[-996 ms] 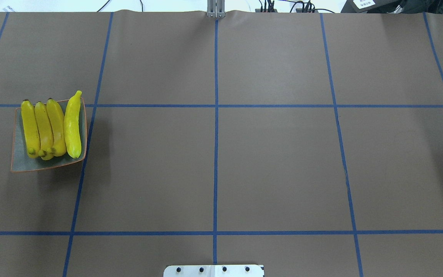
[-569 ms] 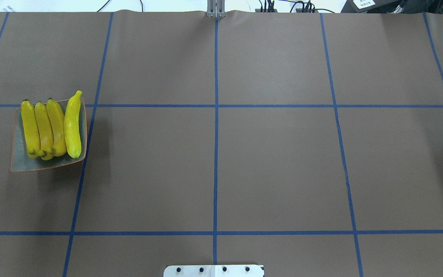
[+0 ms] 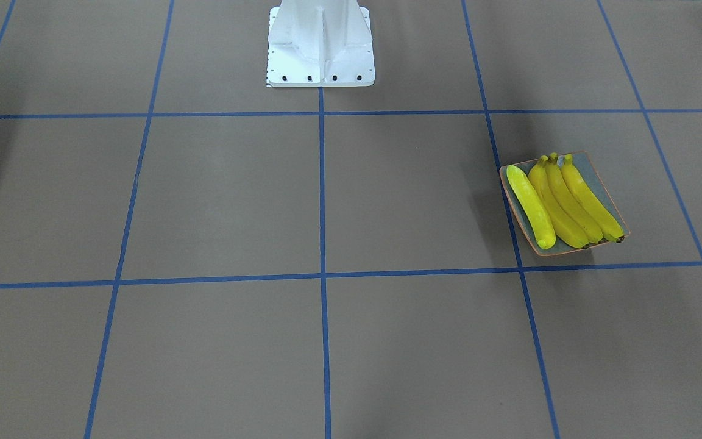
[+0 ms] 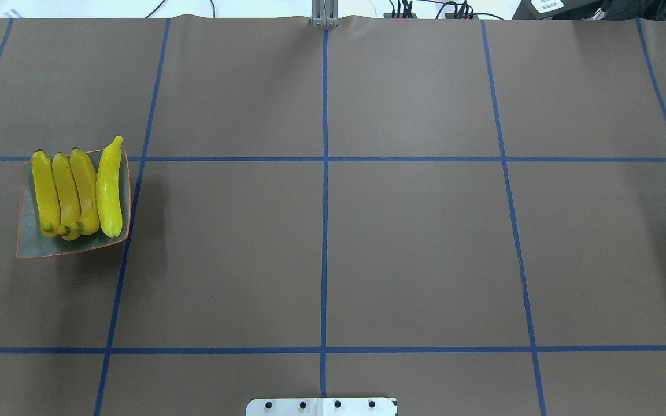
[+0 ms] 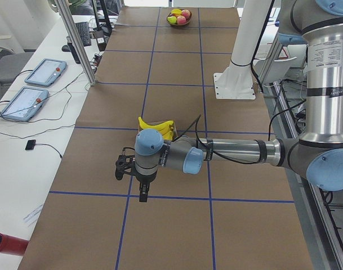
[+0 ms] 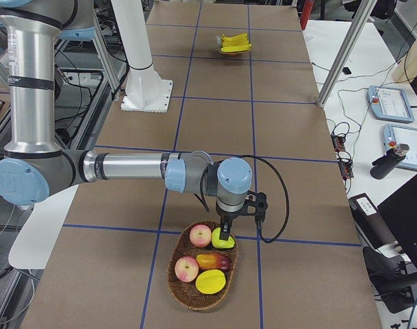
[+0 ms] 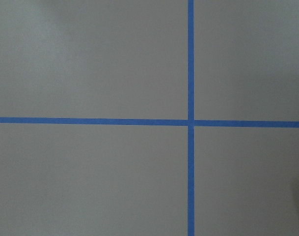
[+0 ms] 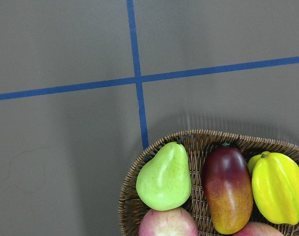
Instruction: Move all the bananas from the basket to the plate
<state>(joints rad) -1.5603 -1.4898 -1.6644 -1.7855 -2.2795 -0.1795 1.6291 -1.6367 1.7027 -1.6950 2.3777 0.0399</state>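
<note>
Several yellow bananas (image 4: pixel 76 190) lie side by side on the grey-blue plate (image 4: pixel 50 247) with its orange rim, at the table's left. They also show in the front view as bananas (image 3: pixel 561 204) on the plate (image 3: pixel 595 166). The wicker basket (image 6: pixel 182 286) stands at the table's right end, and I see no banana in the basket (image 8: pixel 198 137). My left gripper (image 5: pixel 142 194) hangs above bare table just short of the plate. My right gripper (image 6: pixel 226 225) hangs over the basket's far rim. Both appear only in the side views, so I cannot tell whether they are open or shut.
The basket holds a green pear (image 8: pixel 165 177), a red-yellow mango (image 8: pixel 228 189), a yellow star fruit (image 8: pixel 278 186) and apples (image 6: pixel 200 235). The white robot pedestal (image 3: pixel 320 49) stands mid-table at the robot's edge. Tablets (image 5: pixel 25 101) lie on a side desk.
</note>
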